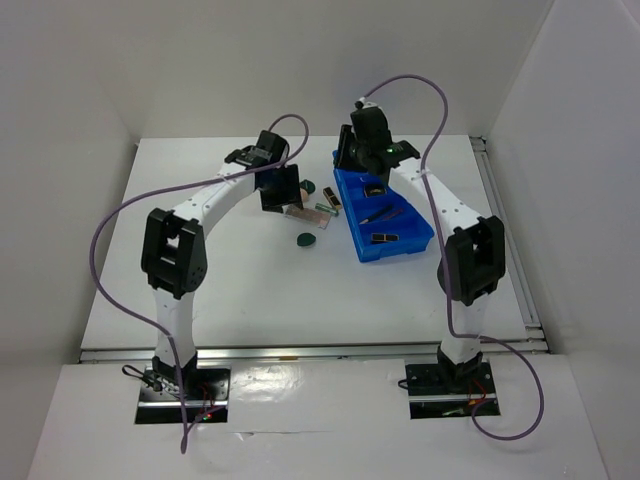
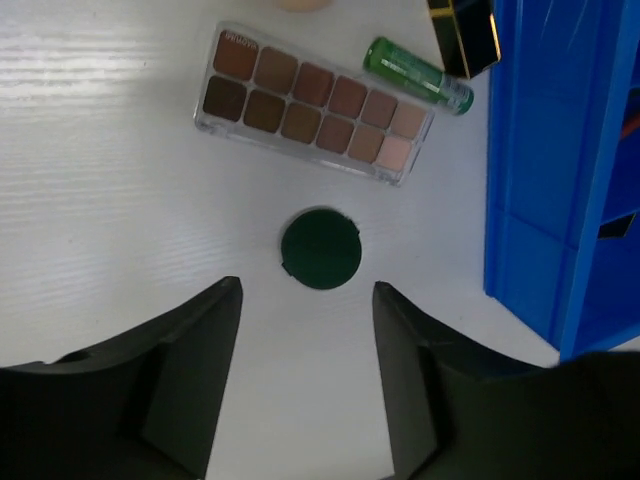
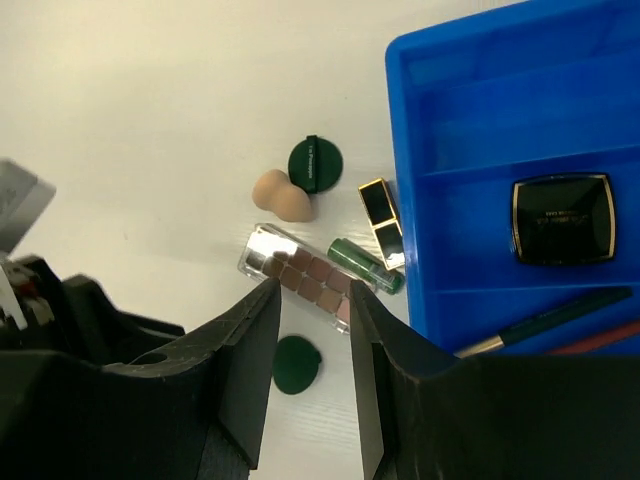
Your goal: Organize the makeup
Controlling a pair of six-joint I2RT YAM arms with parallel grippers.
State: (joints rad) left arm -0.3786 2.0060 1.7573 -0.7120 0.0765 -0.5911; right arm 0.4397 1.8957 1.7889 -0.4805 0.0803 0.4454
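Note:
On the table left of the blue tray (image 1: 412, 238) lie a brownish palette (image 2: 315, 105), a green tube (image 2: 418, 75), a black-and-gold lipstick (image 2: 465, 35), a peach sponge (image 3: 283, 195) and two dark green round compacts, one far (image 3: 314, 163) and one near (image 2: 320, 248). In the tray lie a dark square compact (image 3: 561, 219), a dark pencil (image 3: 545, 320), a pink pencil (image 3: 600, 340) and another lipstick (image 1: 385, 237). My left gripper (image 2: 308, 290) is open and empty, just short of the near compact. My right gripper (image 3: 313, 285) is open and empty, high above the tray's far left corner.
White walls enclose the table on the far side and both flanks. The blue tray's wall (image 2: 540, 180) stands close to the right of the left gripper. A metal rail (image 1: 505, 230) runs along the table's right edge. Purple cables loop over both arms.

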